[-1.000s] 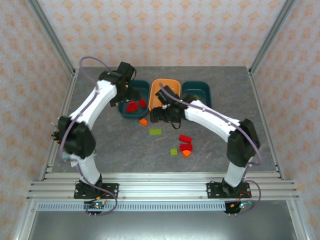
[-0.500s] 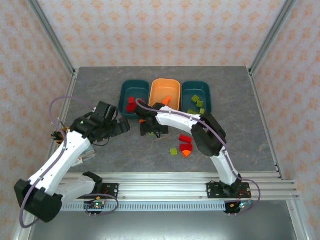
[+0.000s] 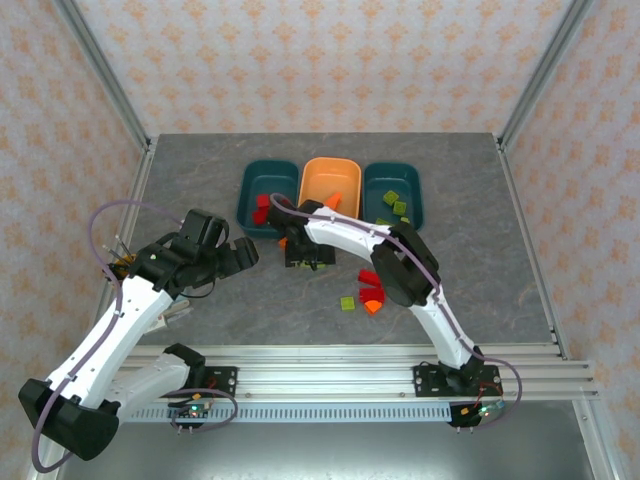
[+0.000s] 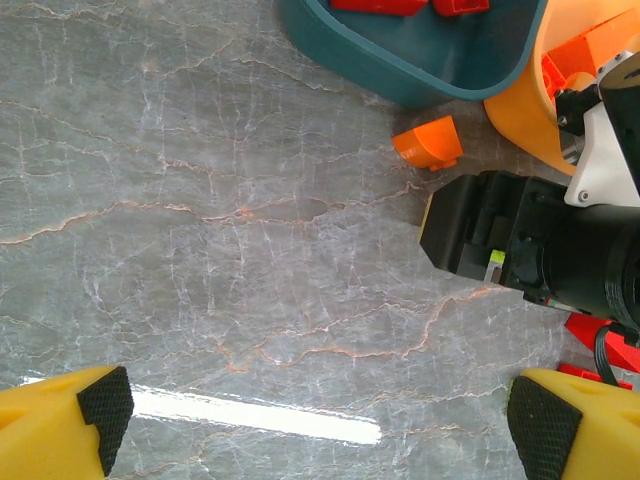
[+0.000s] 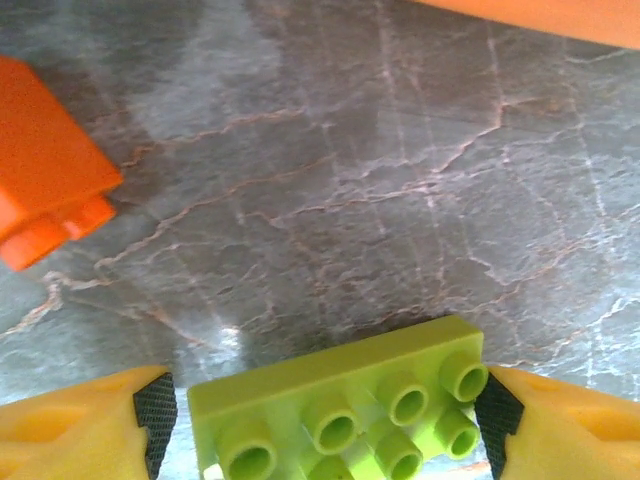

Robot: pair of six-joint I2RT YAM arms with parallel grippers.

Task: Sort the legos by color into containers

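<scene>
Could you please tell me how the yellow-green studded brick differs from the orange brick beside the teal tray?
The yellow-green studded plastic brick is a flat rectangle between the pads of the right gripper; the orange plastic brick is wedge-like and lies free. Both rest on the grey table.

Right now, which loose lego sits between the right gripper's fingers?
The yellow-green studded brick, flanked by the right gripper; the orange lego lies apart on the table.

Right wrist view: green brick (image 5: 340, 410) partly lost below bottom edge (studs up); orange brick (image 5: 45, 185) clipped at left. Left wrist view: teal tray (image 4: 400, 70) runs off top.
</scene>
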